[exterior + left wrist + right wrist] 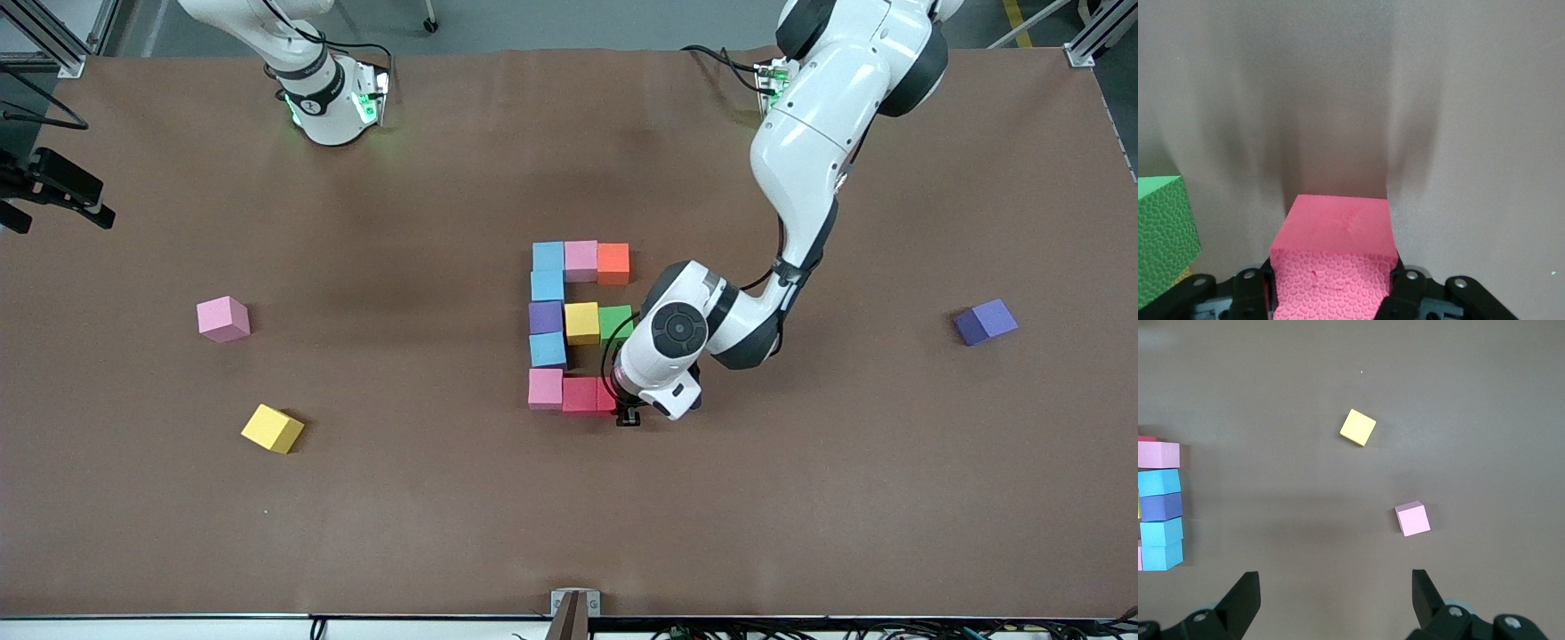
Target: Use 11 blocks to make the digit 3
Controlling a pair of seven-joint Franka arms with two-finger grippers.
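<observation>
The digit 3 stands mid-table as an E-like figure. Its column is light blue, light blue, purple, light blue and pink. The bar nearest the robots adds pink and orange. The middle bar adds yellow and green. The bar nearest the camera adds red and a second red block. My left gripper is shut on that second red block, low at the table beside the green block. My right gripper waits open and empty, high over the table.
A loose pink block and a loose yellow block lie toward the right arm's end; both show in the right wrist view, pink and yellow. A loose purple block lies toward the left arm's end.
</observation>
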